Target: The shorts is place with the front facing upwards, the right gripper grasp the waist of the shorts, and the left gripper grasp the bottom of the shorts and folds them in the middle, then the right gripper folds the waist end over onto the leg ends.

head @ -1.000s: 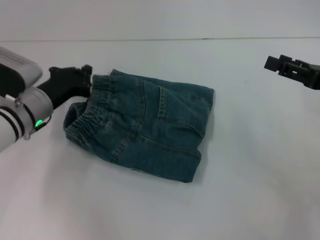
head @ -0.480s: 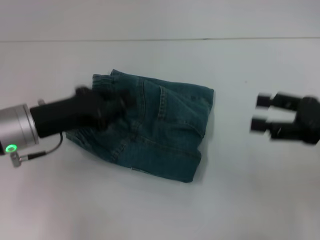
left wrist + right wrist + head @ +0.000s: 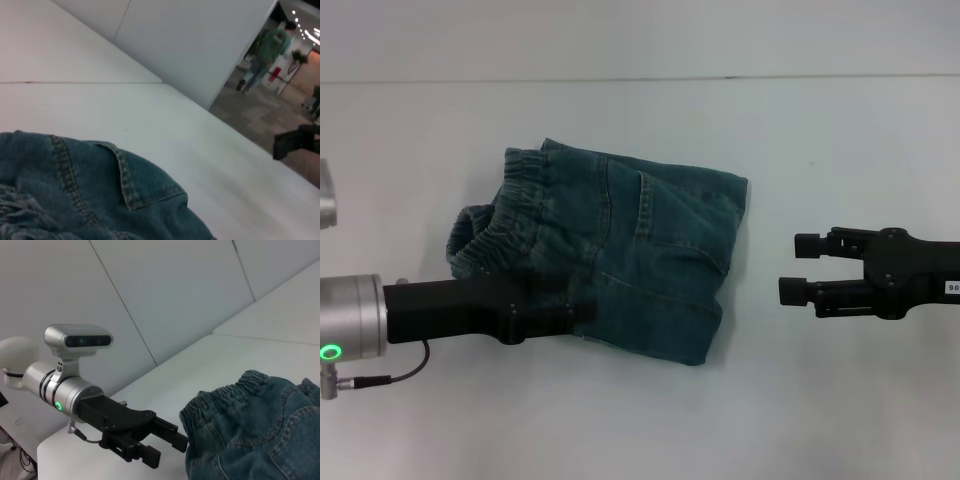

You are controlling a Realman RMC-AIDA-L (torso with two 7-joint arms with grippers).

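Folded blue denim shorts (image 3: 610, 260) lie mid white desk (image 3: 620, 420). Black left end effector (image 3: 582, 312) over shorts' near edge, fingers parted. Black right end effector (image 3: 798, 268) open, apart from shorts' right side.

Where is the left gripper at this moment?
In the head view the left gripper reaches in from the robot's left, over the near edge of the folded shorts, just below the elastic waistband.

One small white label on the right arm (image 3: 952, 287), cut by the frame edge; digits too partial to read. No other legible text.
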